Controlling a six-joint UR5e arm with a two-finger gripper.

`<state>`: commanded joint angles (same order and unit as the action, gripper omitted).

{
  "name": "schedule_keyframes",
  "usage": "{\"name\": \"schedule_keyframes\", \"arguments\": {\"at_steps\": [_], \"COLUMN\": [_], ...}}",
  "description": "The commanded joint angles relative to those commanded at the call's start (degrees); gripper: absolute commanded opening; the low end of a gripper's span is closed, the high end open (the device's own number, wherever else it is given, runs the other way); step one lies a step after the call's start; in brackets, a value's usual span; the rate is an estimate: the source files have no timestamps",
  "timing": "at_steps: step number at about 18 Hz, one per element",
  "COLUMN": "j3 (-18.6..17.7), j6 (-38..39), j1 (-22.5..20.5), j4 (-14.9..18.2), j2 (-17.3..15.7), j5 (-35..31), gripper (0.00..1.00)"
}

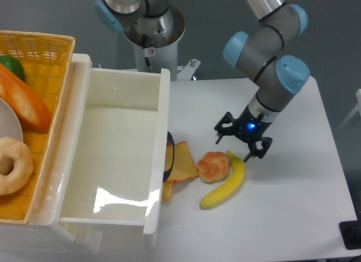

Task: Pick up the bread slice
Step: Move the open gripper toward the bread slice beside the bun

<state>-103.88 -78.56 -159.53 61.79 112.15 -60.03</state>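
Claw (233,149): fingers spread apart, holding nothing; hangs over the table just above the bun and the banana's top end; a blue light glows at its wrist
Bun (213,166): round, orange-pink; lies under the claw's left side, touching the banana
Banana (226,183): yellow; curves along the bun's right side
Bread slice (183,164): yellow-orange, darker crust; lies flat between the bun and the white tray, its left edge against a dark round object at the tray wall
White tray (161,132): left of the slice
Basket (39,48): woven, yellow; far left; holds a long loaf (22,102) and a ring-shaped pastry (12,164)
Table (282,217): white
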Motion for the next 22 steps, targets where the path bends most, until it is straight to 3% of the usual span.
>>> {"name": "schedule_keyframes", "arguments": {"at_steps": [8, 17, 22], "j3": [-6.2, -9.3, -9.9], "j6": [-12.5, -12.1, -11.8], "j1": [-0.3, 1.0, 2.7], "j4": [0.4, 0.5, 0.4], "j2": [-0.8, -4.0, -4.0], "j5": [0.4, 2.2, 2.4], "gripper": [1.0, 1.0, 0.99]}}
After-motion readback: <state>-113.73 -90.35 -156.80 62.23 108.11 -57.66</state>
